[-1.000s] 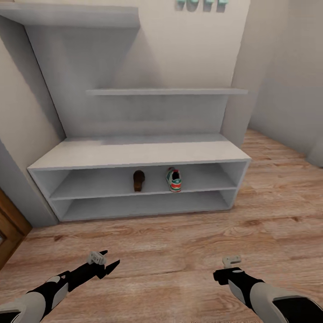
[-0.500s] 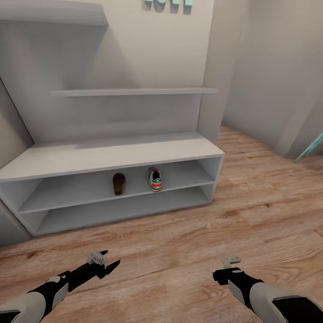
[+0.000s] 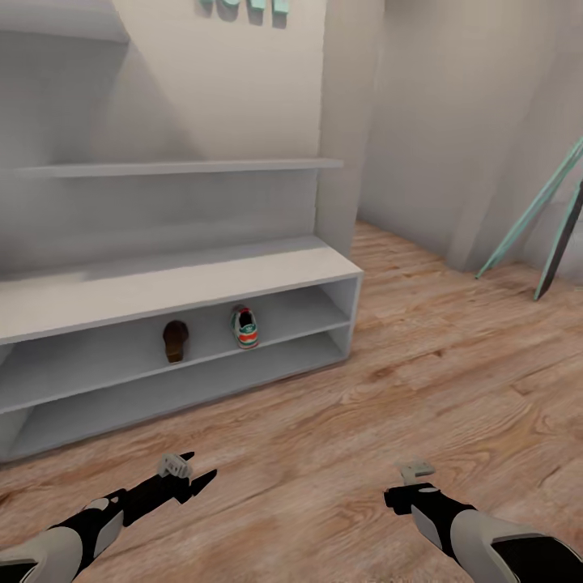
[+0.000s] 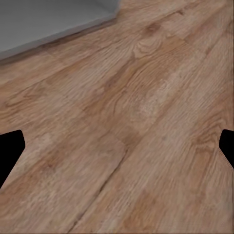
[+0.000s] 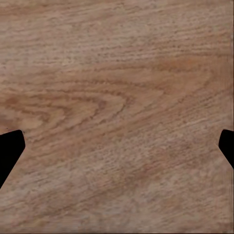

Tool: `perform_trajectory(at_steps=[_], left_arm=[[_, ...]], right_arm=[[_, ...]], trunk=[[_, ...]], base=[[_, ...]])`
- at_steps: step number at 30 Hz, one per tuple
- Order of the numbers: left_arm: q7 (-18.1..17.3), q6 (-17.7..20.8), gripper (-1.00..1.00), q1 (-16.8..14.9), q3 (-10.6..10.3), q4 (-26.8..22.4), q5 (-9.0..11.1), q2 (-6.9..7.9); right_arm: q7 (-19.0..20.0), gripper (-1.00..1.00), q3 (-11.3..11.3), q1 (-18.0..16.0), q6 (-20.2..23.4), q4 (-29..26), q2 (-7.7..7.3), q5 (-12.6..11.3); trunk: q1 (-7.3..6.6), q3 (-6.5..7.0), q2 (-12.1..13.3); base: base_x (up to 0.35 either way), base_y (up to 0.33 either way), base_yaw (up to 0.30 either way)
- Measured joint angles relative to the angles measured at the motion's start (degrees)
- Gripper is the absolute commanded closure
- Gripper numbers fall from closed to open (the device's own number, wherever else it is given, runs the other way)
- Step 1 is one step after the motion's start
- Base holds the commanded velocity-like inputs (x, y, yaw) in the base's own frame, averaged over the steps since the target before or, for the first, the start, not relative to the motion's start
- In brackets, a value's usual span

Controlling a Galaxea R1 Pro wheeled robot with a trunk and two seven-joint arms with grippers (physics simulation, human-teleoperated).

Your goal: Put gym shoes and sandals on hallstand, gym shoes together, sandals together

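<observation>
Nearest: my left gripper (image 3: 193, 474) and right gripper (image 3: 411, 478), both spread wide and empty over the corridor floor (image 3: 340, 453). Ahead of the left jaws: hallstand (image 3: 186, 279), upper shelf holding one sandal (image 3: 175, 340) beside one gym shoe (image 3: 244, 326). Step, I judge: fetching the remaining pair; next calls for finding them. Hallstand's left end cut off.

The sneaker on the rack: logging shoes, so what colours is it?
White sneaker with green stripes and an orange-red patch, best seen in the head view.

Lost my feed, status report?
Left gripper and right gripper open, empty. One sandal, one gym shoe on hallstand shelf. Floor unobstructed.
</observation>
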Motion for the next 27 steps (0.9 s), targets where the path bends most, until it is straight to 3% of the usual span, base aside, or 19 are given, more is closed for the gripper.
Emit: perform_trajectory(at_steps=[27], left_arm=[[0.08,0.00,-1.00,0.00,0.00,0.07,0.00,0.00]], right_arm=[[0.01,-1.00,-0.07,0.08,0.00,0.02,0.00,0.00]], trunk=[[0.00,0.69,0.00]], base=[[0.000,0.000,-0.300]])
